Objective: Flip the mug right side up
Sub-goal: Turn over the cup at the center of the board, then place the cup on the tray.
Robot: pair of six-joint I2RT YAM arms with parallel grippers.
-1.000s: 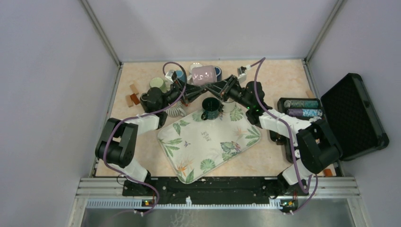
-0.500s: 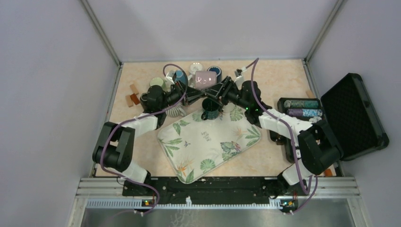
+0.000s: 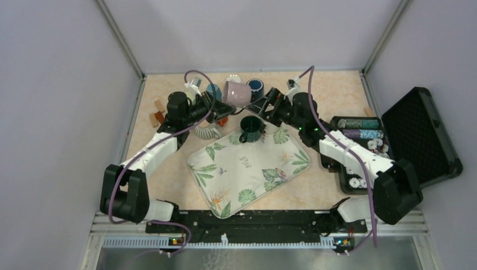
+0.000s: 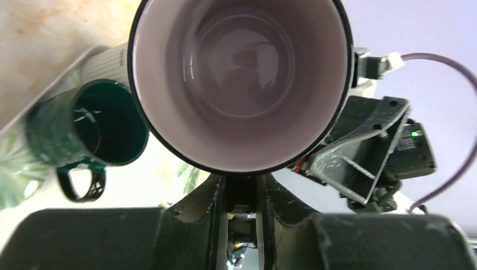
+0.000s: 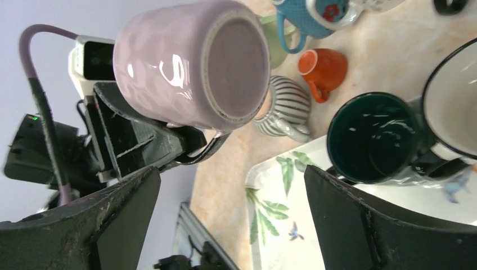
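Observation:
A lilac mug [image 3: 236,93] hangs in the air on its side above the far end of the table. Its mouth [image 4: 242,73] faces the left wrist camera and its base [image 5: 236,59] faces the right one. My left gripper [image 3: 220,102] is shut on the mug's handle just under the rim, the jaws [image 4: 242,188] close together with the dark handle between them. My right gripper [image 3: 261,104] stands open just right of the mug and apart from it, with nothing between its fingers [image 5: 232,185].
A leaf-print tray [image 3: 247,169] carries a dark green mug [image 3: 250,129] [image 5: 374,138]. A striped mug [image 3: 207,131], an orange mug [image 5: 323,67], a blue mug [image 5: 306,19] and a teal mug [image 3: 256,85] crowd the back. An open black case [image 3: 422,135] lies at the right.
My right gripper has opened, let go of the lilac mug and drawn back to the right. The left arm has swung, keeping the mug by its handle.

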